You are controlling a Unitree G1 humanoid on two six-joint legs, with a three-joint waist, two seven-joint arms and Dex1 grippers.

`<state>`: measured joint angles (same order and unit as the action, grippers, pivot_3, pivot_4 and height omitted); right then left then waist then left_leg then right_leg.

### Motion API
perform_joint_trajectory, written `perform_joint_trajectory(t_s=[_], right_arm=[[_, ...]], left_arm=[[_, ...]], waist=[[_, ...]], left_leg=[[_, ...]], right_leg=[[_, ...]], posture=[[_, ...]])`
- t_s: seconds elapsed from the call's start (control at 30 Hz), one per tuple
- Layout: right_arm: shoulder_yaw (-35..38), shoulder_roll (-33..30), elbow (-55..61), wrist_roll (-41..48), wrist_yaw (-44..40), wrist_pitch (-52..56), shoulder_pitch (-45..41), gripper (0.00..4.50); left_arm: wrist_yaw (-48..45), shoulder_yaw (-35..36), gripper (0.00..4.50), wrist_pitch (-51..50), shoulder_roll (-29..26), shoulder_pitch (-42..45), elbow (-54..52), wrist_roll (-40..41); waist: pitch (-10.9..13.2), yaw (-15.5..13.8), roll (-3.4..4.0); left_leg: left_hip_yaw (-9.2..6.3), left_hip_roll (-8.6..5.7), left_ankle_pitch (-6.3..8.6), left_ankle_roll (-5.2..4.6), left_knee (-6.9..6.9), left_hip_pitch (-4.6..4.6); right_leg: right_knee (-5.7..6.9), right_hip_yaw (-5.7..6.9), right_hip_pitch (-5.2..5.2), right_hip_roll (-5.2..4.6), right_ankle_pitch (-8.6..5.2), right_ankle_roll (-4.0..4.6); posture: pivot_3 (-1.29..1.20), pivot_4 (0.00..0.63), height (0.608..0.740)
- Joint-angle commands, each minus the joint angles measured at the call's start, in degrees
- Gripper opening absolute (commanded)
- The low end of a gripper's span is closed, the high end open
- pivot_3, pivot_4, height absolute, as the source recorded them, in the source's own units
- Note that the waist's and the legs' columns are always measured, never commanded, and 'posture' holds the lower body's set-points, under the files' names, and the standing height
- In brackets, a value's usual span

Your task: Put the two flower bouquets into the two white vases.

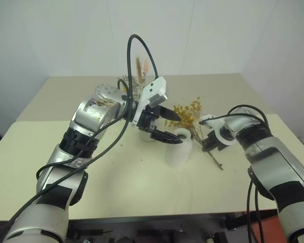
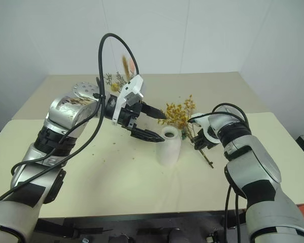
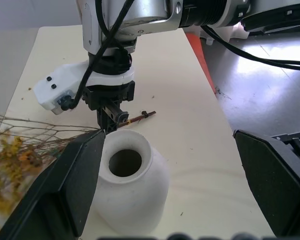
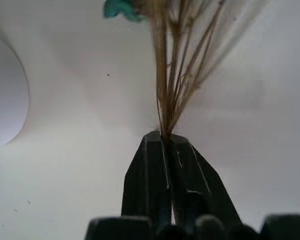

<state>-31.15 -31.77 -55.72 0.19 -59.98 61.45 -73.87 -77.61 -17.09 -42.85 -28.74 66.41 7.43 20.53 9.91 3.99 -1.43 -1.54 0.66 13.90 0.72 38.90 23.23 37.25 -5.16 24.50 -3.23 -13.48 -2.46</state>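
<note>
Matte bell-shaped vase [image 1: 178, 148] stands mid-counter [image 1: 142, 187], open surface around. Right gripper [image 4: 165, 137] fingers pinch the thin stems of the bushy orange bouquet [image 1: 189, 114] lying just beside it; left gripper [image 1: 164, 126] fingers spread above.

My black right gripper [image 4: 166, 137] pinches brown stems of the orange-yellow bouquet [image 1: 188, 112]; a matte white vase [image 1: 179, 148] stands on the cream table [image 1: 142, 182].

Probably lab or test room: bare white walls [image 1: 202, 35], plain beige table [image 1: 116, 182].
</note>
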Motion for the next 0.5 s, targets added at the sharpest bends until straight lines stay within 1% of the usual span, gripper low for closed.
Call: perform_joint_trajectory(t_s=[0.03,0.07,0.13,0.23,0.3,0.33,0.4,0.47,0.5], right_arm=[[7.1,-1.5,-1.5,-0.3,6.7,1.8,-2.1,0.03],[10.7,-2.3,-2.0,0.4,10.0,2.9,-2.7,0.03],[15.6,-3.6,-1.9,1.0,14.5,4.6,-3.2,0.03],[29.7,-7.1,5.9,4.8,23.0,7.1,-2.1,0.03],[39.3,-6.7,17.9,7.3,27.9,7.6,2.3,0.03],[42.5,-6.0,22.9,8.2,29.8,8.0,4.3,0.03],[49.9,-2.8,36.9,11.2,32.5,8.5,9.2,0.03],[54.9,0.6,49.4,14.8,33.6,9.0,13.1,0.03],[56.3,2.2,54.5,16.3,34.0,8.4,14.8,0.03]], left_arm=[[-0.1,1.3,4.5,0.1,-0.4,0.5,-1.5,0.9],[-0.3,1.3,4.5,0.2,-0.5,0.6,-1.3,1.0],[-0.7,1.4,4.5,0.3,-0.7,0.7,-1.1,1.0],[-1.1,1.3,4.5,1.7,-0.6,1.1,1.1,0.4],[-1.0,1.5,4.5,2.0,-0.5,1.1,2.1,0.2],[-1.0,1.6,4.5,2.1,-0.5,1.1,2.4,0.2],[-1.4,1.2,4.5,1.9,-0.9,0.7,2.6,0.2],[-2.0,0.6,4.5,1.3,-1.3,0.2,2.5,0.2],[-2.4,0.4,4.5,1.0,-1.6,0.0,2.4,0.2]], waist=[[0.0,0.0,0.0],[0.0,0.0,0.0],[0.0,-0.1,0.01],[0.0,-0.3,0.03],[0.0,-0.4,0.04],[0.0,-0.3,0.04],[0.0,-0.1,0.04],[0.0,0.1,0.04],[0.0,0.1,0.06]], left_leg=[[0.0,0.0,0.0,0.0,0.0,0.0],[0.0,0.0,0.0,0.0,0.0,0.01],[0.0,-0.02,0.0,0.0,-0.01,0.01],[0.0,-0.03,0.0,0.0,-0.02,0.04],[0.01,-0.06,0.0,0.0,-0.05,0.05],[0.01,-0.05,0.0,-0.01,-0.04,0.05],[0.01,-0.03,0.0,-0.01,-0.06,0.03],[-0.01,0.03,0.0,-0.01,-0.07,0.01],[0.0,0.03,0.0,0.0,-0.06,-0.01]], right_leg=[[0.0,0.0,0.0,-0.01,0.0,0.0],[0.0,0.0,0.0,-0.01,0.0,0.0],[0.0,0.0,0.01,-0.03,0.0,0.01],[-0.03,0.0,0.01,-0.05,0.0,0.01],[-0.05,-0.01,0.01,-0.08,0.0,0.0],[-0.05,-0.01,0.01,-0.07,0.0,0.0],[-0.04,-0.02,0.0,-0.04,0.0,-0.01],[0.01,-0.02,-0.01,0.04,0.0,-0.01],[0.06,-0.05,0.0,0.04,0.0,-0.01]], posture=[[0.0,0.15,0.74],[0.0,0.15,0.74],[0.0,0.15,0.74],[0.0,0.15,0.74],[0.0,0.15,0.74],[0.0,0.15,0.74],[0.0,0.15,0.74],[0.0,0.15,0.74],[0.0,0.15,0.74]])
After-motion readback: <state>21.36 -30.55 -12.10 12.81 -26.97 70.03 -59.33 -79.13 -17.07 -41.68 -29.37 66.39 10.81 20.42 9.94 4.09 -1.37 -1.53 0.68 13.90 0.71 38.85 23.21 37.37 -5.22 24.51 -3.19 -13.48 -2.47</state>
